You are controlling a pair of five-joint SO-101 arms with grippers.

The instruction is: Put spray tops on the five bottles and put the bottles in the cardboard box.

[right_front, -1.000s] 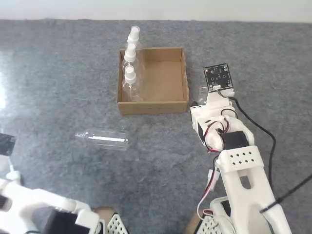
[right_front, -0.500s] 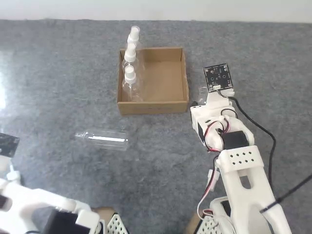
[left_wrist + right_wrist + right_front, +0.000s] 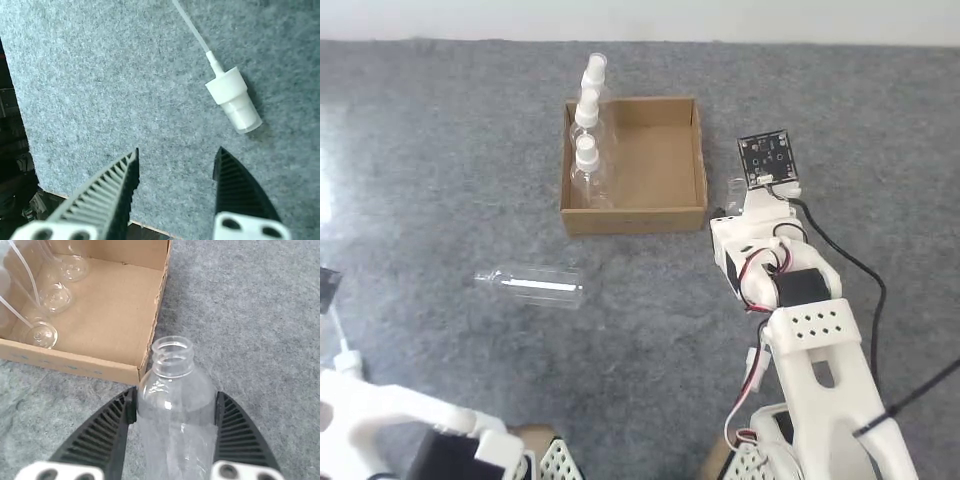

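Three capped bottles (image 3: 588, 165) stand in the cardboard box (image 3: 635, 218); an uncapped lying bottle (image 3: 535, 286) and an upright bottle (image 3: 175, 407) are outside.

Bright, even light covers the grey mat (image 3: 440, 150), with glare at one edge. The spray top (image 3: 234, 100) casts a soft shadow.

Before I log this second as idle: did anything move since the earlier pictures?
The left arm shifted its wrist slightly toward the high view's left edge; the left gripper is open above the loose spray top, holding nothing. Unchanged: the right gripper stays shut on the uncapped bottle beside the cardboard box, three capped bottles stand in it, and the lying bottle rests on the mat.
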